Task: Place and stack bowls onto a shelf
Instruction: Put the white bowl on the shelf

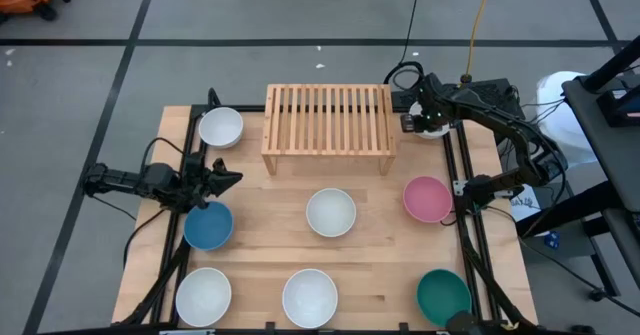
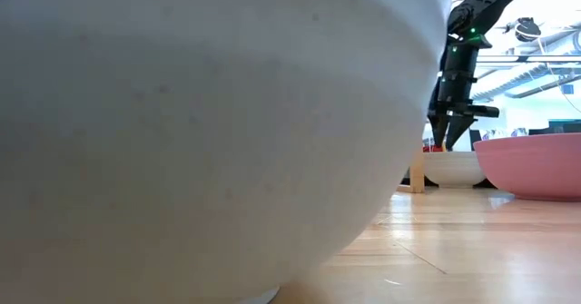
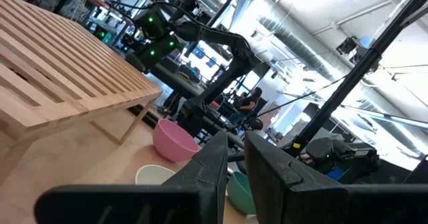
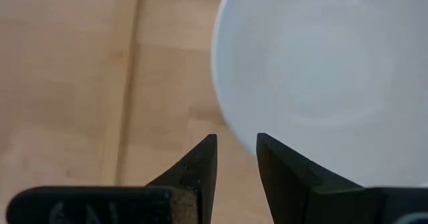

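Note:
The light-wood slatted shelf stands on its legs at the table's far middle. Eight bowls rest on their bases on the table. White ones sit at far left, centre, near left, near middle and far right. The others are blue, pink and dark green. My right gripper points down just above the far-right white bowl's rim, fingers almost together, touching nothing. My left gripper, shut, waits level at the left edge, above the blue bowl.
Black frame rails run along the table's left and right sides. The near-middle white bowl fills most of the low view. Bare wood lies between the shelf's front and the centre bowl. Cables and equipment lie beyond the far right corner.

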Controlling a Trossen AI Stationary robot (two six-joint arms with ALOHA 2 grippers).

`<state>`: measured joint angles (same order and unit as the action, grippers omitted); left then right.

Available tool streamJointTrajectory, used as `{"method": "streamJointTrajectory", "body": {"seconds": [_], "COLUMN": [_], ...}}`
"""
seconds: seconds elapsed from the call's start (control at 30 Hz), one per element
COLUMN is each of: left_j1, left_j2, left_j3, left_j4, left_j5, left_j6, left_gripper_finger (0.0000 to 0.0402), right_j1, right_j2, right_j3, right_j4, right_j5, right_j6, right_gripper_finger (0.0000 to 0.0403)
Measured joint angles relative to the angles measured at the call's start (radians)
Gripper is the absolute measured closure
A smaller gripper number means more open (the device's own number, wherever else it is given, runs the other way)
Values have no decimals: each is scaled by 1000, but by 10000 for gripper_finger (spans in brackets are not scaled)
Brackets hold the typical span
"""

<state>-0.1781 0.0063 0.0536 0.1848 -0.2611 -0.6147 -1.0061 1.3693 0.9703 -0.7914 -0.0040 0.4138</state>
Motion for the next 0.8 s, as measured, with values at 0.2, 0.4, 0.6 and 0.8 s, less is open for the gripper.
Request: {"method": "streamJointTrajectory", "body": {"seconds": [0.2,0.4,0.6,0.8], "left_j1": [0,0,0,0], "left_j2": [0,0,0,0], "left_j3": [0,0,0,0], "left_j4": [0,0,1,1], "left_j5": [0,0,-1,-1], "left_j6": [0,0,0,0], "left_gripper_finger": [346,346,346,346], "right_j1": [0,0,0,0], "right_j2": [0,20,68,129], "right_j3": [0,0,0,0], "right_j4": [-9,-16,-13,-13], "right_j5": [35,33,34,35], "right_j6": [-29,-60,-97,-136], "right_gripper_finger": [305,305,305,305]}}
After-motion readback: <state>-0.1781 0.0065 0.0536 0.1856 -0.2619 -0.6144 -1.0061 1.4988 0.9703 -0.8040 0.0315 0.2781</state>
